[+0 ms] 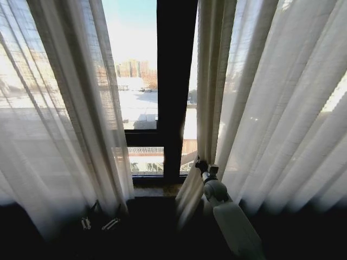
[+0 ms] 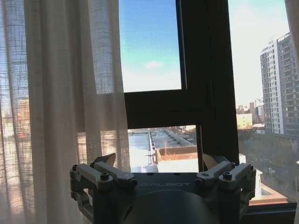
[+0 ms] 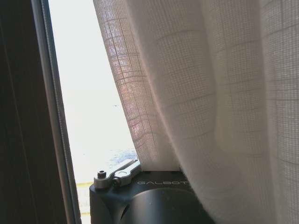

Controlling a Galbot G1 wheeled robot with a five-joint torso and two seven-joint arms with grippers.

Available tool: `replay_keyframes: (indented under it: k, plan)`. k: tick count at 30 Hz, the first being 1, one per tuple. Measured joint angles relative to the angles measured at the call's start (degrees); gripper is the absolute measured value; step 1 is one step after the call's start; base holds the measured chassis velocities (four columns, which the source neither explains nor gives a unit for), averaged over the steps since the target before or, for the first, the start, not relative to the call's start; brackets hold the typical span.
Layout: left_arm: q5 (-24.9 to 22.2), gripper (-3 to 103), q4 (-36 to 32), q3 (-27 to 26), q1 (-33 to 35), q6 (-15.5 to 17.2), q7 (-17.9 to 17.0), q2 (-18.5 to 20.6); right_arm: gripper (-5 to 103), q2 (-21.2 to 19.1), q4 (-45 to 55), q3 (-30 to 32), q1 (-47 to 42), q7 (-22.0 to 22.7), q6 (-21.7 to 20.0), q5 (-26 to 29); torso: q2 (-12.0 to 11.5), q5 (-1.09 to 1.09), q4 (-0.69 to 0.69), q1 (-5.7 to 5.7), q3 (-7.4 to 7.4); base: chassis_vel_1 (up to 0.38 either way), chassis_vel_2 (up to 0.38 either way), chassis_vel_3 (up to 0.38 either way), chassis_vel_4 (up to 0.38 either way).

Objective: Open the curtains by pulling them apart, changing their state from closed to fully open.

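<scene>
Right gripper: jaws shut on the right curtain's inner edge, holding it.
Left gripper: jaws open, empty, left curtain beside them.

The curtains are made of sheer, matt cloth with an open, grid-like weave through which light passes. The window frame is finished dark and matt. The left gripper is built of dull grey metal links on a matt dark body; the right gripper arm is cased in smooth pale plastic.
</scene>
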Motion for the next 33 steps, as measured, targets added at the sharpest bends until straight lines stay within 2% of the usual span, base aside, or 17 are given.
replay_keyframes:
  k: [33]
  plan:
    - [0.25,100,1.54,0.39,0.65,-1.50,0.22,-0.06,0,-0.03,0.11,0.75,-0.51,-0.14,0.20,-0.03,0.00,-0.04,0.02,0.01,0.00,-0.348,-0.352,0.354,0.351]
